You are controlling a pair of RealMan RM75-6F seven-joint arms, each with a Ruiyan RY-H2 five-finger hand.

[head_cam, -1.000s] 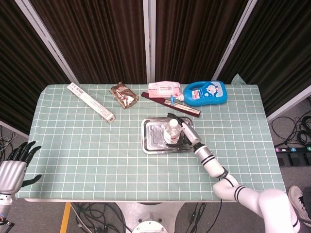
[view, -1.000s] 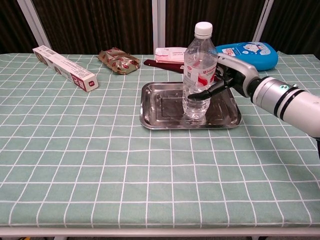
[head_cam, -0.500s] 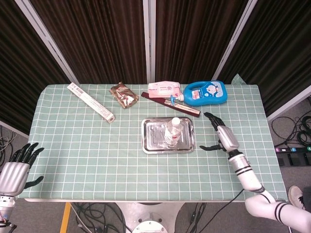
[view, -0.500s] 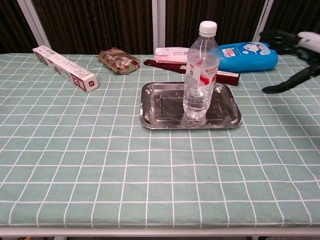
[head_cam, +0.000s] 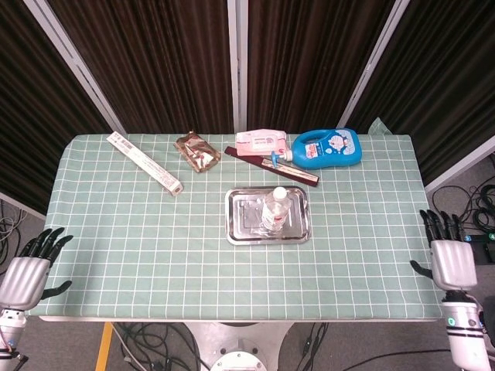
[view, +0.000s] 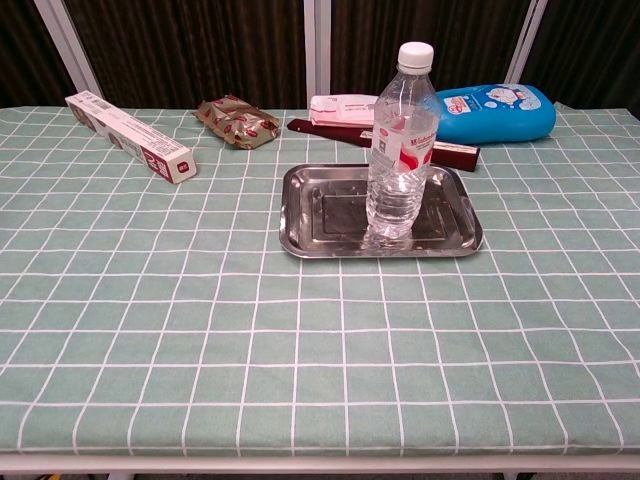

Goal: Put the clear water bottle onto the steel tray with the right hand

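Observation:
The clear water bottle point(head_cam: 275, 211) point(view: 401, 140), with a white cap and red label, stands upright on the steel tray point(head_cam: 244, 219) point(view: 320, 215) near the table's middle, toward the tray's right half. Nothing touches it. My right hand point(head_cam: 450, 257) hangs off the table's right edge, fingers spread, holding nothing. Off the front left corner my left hand point(head_cam: 28, 267) is likewise spread and empty. Neither hand shows in the chest view.
Along the back of the green checked table lie a long white box point(head_cam: 145, 162) point(view: 130, 135), a brown snack packet point(head_cam: 196, 151) point(view: 236, 120), a pink wipes pack point(head_cam: 261, 142) point(view: 343, 108), a dark red box point(head_cam: 272, 165) and a blue bottle point(head_cam: 326, 148) point(view: 492, 111) on its side.
My right hand let go of the bottle on the tray and drew back rightward, off the table's right edge. The bottle stays upright. My left hand barely moved.

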